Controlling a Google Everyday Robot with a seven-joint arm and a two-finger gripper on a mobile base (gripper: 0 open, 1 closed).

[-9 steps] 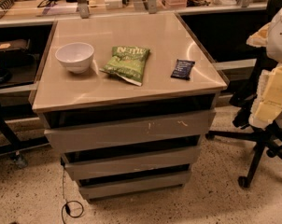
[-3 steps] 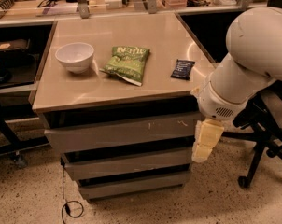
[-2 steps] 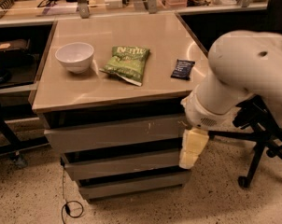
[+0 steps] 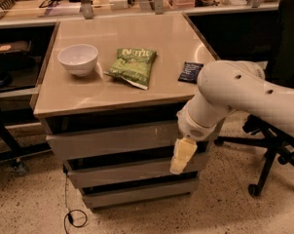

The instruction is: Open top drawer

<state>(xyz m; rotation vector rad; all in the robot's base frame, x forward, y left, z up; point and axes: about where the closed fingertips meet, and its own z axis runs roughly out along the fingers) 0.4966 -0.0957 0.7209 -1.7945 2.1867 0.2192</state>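
Camera view: top drawer [image 4: 113, 139] sits directly beneath the tan worktop [image 4: 137, 30], widest of three grey fronts, and appears closed. Gripper [image 4: 182, 155] hangs pointing down in front of the drawer's right end, below the white arm [image 4: 234, 94]. Whether it is apart or together cannot be told. On the worktop, left to right: white bowl [image 4: 79, 58], green snack bag [image 4: 133, 66], dark packet [image 4: 190, 71].

Claw [image 4: 178, 165] down beneath white arm [image 4: 234, 94]
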